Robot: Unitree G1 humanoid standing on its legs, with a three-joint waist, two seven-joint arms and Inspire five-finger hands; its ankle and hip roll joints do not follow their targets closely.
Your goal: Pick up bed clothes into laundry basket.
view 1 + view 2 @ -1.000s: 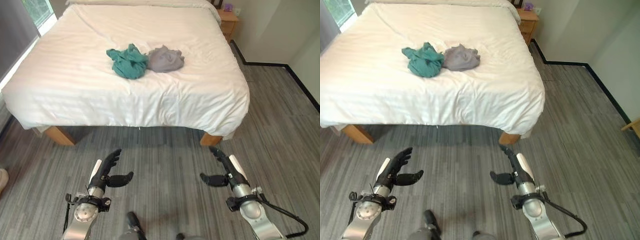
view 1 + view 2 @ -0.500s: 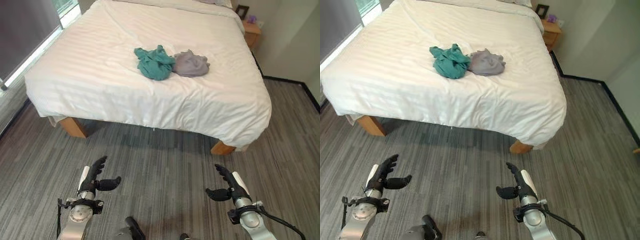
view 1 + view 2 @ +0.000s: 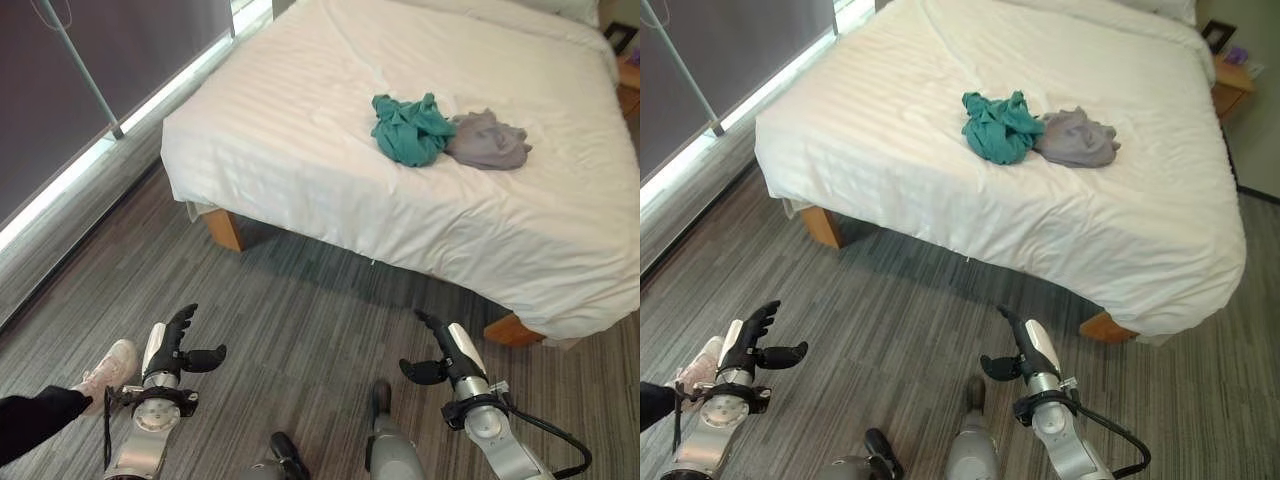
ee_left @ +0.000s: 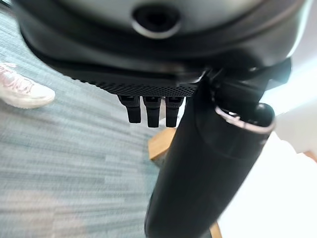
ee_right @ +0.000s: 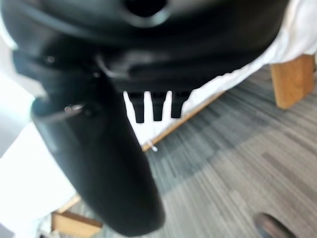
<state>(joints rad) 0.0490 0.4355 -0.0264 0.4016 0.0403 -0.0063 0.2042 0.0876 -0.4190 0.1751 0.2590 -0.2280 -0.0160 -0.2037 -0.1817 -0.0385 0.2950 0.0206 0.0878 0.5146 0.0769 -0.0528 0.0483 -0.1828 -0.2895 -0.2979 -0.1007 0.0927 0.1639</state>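
A crumpled teal garment (image 3: 411, 128) and a crumpled grey garment (image 3: 487, 140) lie side by side, touching, in the middle of a white bed (image 3: 300, 100). My left hand (image 3: 170, 352) hovers high above the floor at the lower left, open and empty. My right hand (image 3: 445, 352) hovers at the lower right, also open and empty. Both hands are well short of the bed and far from the clothes. In the wrist views the fingers (image 4: 151, 109) of the left hand and the fingers (image 5: 157, 106) of the right hand are straight.
Grey wood-look flooring (image 3: 300, 330) spreads between me and the bed. Wooden bed legs (image 3: 224, 228) stand at the near corners. A dark window wall (image 3: 90, 90) runs along the left. A person's shoe (image 3: 103, 366) and dark sleeve (image 3: 35, 420) are at the lower left.
The camera has swung left, so the bed and clothes now sit further right and the window wall shows. A person's shoe and sleeve have come into view. Both hands stay open.
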